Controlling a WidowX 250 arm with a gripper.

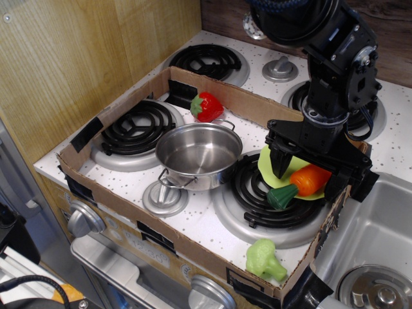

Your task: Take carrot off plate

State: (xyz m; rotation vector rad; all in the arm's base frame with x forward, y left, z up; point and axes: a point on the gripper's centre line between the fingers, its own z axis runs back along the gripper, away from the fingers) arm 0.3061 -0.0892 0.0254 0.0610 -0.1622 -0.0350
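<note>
The orange carrot (304, 182) with its dark green stub lies on the lime-green plate (270, 164), which rests on the front right burner inside the cardboard tray. My black gripper (308, 176) is open and lowered over the carrot, one finger (279, 163) on the carrot's left side and the other (335, 187) on its right. The fingers straddle the carrot's thick middle. The arm hides most of the plate and the carrot's tip. I cannot tell whether the fingers touch the carrot.
A steel pot (197, 154) stands in the tray's middle. A red strawberry-like toy (206, 106) lies at the back. A pale green broccoli toy (264, 259) sits at the front right corner. The cardboard wall (325, 228) borders the plate; a sink (373, 244) is on the right.
</note>
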